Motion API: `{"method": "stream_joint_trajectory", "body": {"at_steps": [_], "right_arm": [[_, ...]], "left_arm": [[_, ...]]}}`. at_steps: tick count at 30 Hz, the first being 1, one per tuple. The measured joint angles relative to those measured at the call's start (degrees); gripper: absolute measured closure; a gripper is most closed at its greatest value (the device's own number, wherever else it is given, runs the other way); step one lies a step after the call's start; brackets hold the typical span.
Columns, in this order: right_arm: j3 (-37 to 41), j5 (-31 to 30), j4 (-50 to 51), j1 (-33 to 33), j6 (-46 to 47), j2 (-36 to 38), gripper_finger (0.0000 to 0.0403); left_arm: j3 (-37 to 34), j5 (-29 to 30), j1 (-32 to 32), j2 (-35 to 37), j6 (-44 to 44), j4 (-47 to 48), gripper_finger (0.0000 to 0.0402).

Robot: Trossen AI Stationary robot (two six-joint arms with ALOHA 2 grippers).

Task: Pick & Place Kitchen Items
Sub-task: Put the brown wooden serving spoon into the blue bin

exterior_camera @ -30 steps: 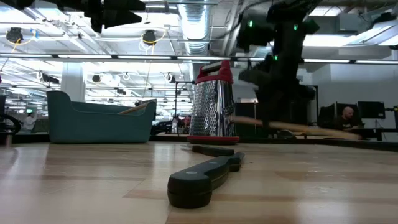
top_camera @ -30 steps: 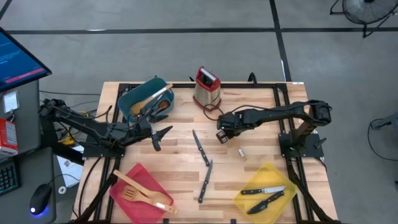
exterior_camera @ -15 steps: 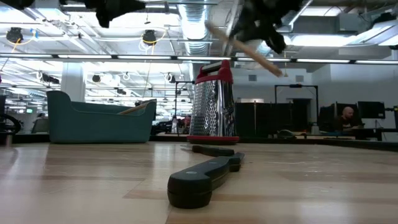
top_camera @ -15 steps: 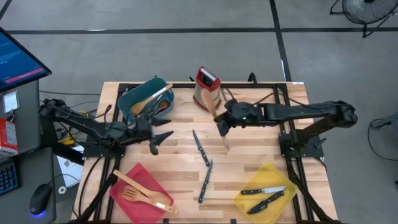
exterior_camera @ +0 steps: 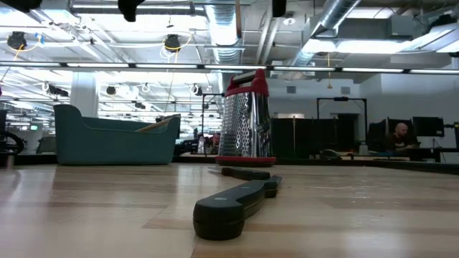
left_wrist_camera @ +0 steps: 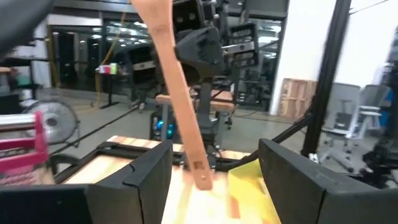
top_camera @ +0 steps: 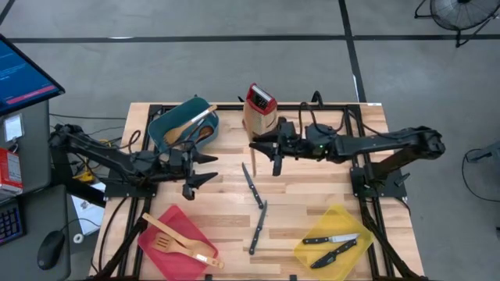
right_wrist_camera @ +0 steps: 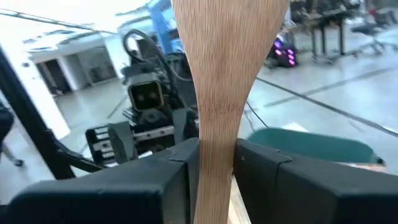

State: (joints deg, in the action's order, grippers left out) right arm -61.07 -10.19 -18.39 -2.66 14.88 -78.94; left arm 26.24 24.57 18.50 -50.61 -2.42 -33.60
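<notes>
Swung leftward, right gripper point(top_camera: 275, 148) clamping pale flat wooden spatula point(right_wrist_camera: 224, 93); left gripper point(top_camera: 205, 168) agape, empty. Could slip, or clip red-topped steel box grater point(top_camera: 258, 111).

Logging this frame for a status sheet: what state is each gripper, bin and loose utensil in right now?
right gripper: shut on wooden spatula, raised above table
left gripper: open, empty, facing the spatula
teal bin: holds wooden utensils
red bin: holds light wooden utensils
yellow bin: holds two knives
two knives on table: lying flat
grater: upright
</notes>
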Motion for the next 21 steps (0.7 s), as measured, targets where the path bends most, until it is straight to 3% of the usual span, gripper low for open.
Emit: {"method": "stream_joint_trajectory", "body": {"at_steps": [9,21], "right_arm": [[0.1,9.3,-8.4,0.5,-0.5,-4.1,0.0321],[0.1,16.4,-13.4,0.5,-2.0,-4.8,0.0321]], "left_arm": [[0.0,-10.9,-6.4,-8.3,-4.7,-7.9,0.0165],[0.0,-25.8,-13.2,-17.6,-10.5,-20.8,0.0157]]}}
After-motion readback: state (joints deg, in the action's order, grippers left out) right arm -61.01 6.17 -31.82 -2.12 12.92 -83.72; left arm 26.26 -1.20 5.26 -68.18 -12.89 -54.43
